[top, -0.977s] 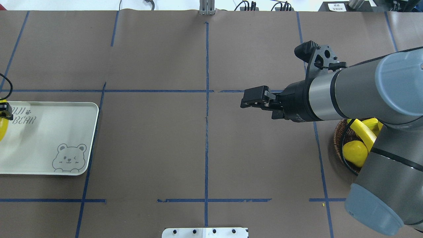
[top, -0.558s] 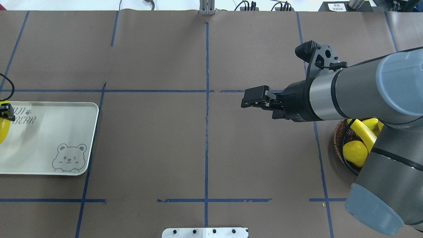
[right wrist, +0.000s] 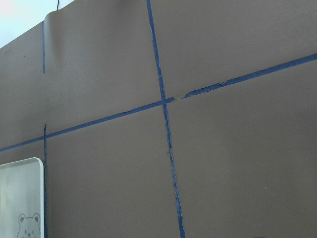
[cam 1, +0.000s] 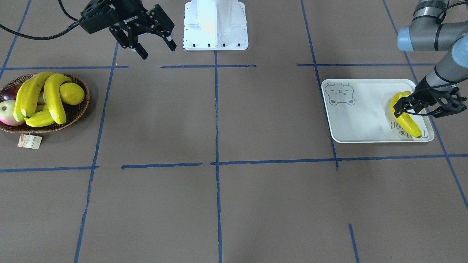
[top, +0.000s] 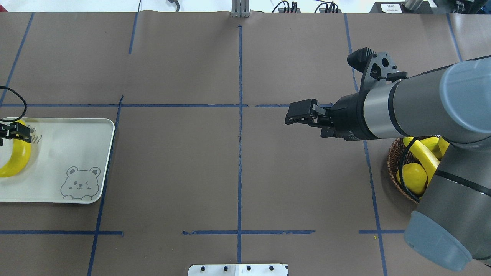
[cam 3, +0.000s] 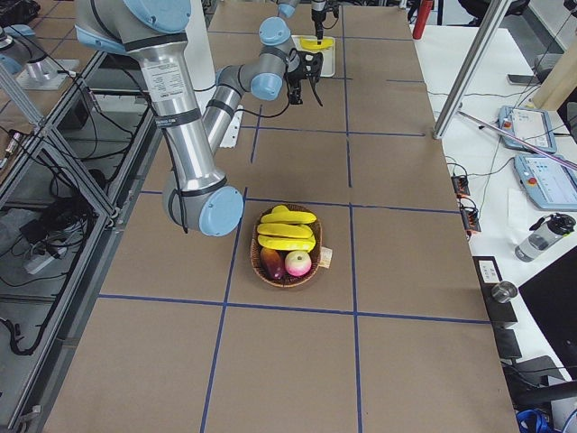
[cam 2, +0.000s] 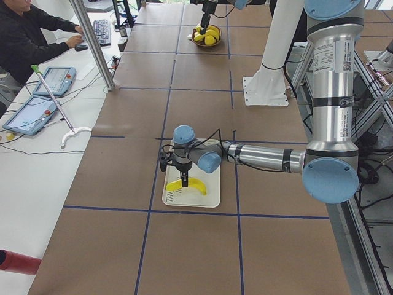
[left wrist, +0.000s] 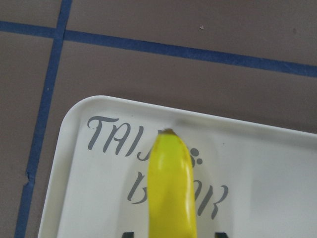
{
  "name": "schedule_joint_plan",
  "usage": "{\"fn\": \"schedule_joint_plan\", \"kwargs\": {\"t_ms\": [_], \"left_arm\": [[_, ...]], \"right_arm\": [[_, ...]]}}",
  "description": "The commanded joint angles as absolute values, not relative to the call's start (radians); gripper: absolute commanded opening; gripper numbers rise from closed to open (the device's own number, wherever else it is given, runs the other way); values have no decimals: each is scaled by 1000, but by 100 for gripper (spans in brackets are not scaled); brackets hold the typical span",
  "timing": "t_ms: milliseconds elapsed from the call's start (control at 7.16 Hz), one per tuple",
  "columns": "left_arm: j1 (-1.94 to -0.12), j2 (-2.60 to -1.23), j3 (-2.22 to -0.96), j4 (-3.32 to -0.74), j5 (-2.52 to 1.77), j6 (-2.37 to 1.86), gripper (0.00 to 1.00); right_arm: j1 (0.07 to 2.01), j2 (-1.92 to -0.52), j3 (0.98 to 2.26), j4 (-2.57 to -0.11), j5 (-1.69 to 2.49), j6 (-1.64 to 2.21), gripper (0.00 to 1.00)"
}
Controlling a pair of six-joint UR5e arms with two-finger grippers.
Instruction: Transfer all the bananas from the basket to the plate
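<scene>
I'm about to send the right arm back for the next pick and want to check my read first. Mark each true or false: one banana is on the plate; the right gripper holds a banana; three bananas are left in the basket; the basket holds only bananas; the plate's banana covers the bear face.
1. One banana is on the plate. True.
2. The right gripper holds a banana. False: it is open and empty, over bare table.
3. Three bananas are left in the basket. True.
4. The basket holds only bananas. False: a lemon and an apple are in it too.
5. The plate's banana covers the bear face. False: it lies at the lettering end.
</scene>
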State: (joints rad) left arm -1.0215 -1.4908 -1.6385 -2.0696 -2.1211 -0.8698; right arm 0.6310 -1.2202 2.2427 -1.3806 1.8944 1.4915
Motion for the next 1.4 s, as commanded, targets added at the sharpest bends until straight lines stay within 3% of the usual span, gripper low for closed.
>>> {"fn": "schedule_joint_plan", "kwargs": {"t_ms": [0, 698, 1256], "left_arm": [[-1023, -1485, -1667, -2074, -2121, -867, 99], [-1022, -1491, -1945, -1886, -2157, -874, 99], [-1019, -1494, -1944, -1885, -2157, -876, 99]], "right_arm": [[647, -1248, 2243, -1381, 1899, 1477, 100], [1035, -1760, 2269, -1349, 2181, 735, 100], [1040, -1828, 2153, -1339, 2204, 735, 99]]}}
